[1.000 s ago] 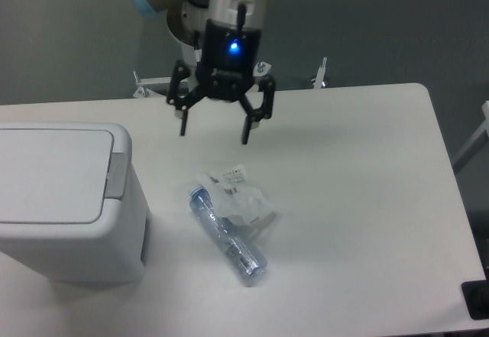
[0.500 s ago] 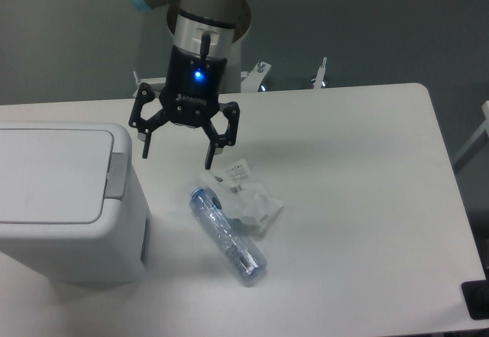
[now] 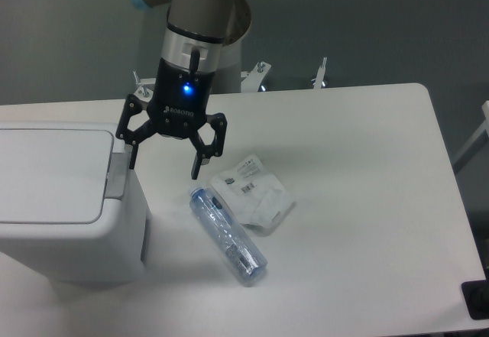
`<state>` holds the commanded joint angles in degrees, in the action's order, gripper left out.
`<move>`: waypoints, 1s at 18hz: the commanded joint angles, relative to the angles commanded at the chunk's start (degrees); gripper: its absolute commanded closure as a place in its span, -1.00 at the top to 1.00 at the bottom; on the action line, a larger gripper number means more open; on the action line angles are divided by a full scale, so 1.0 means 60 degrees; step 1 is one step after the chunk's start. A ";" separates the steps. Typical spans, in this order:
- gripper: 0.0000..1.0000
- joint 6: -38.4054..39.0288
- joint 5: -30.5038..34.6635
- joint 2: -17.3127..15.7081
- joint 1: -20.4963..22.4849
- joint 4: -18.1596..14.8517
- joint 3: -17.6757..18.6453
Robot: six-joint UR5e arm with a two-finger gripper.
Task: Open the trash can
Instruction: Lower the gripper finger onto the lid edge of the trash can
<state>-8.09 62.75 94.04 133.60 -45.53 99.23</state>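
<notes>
Tabletop: trash can (image 3: 53, 199) cropped left; end effector (image 3: 163, 167) spread, empty.

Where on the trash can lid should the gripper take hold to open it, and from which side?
Probably the lid's free edge on the trash can, at the grey latch strip, approached from above. The lid lies flat and closed, so lifting there would swing it most easily. The gripper is open beside the latch strip.

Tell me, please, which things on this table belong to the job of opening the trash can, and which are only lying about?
Belong to the job:
- trash can, white, lid shut, at the table's left side
- gripper, fingers spread, beside the can's right edge

Only lying about:
- clear plastic bottle, on its side
- white wrapper, touching the bottle
</notes>
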 joint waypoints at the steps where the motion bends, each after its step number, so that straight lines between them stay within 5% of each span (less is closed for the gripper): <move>1: 1.00 0.0000 0.0000 0.0000 0.0000 0.0000 0.0000; 18: 1.00 0.0015 0.0000 0.0132 -0.0147 0.0000 0.0015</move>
<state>-8.00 62.75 94.83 132.71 -45.53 99.32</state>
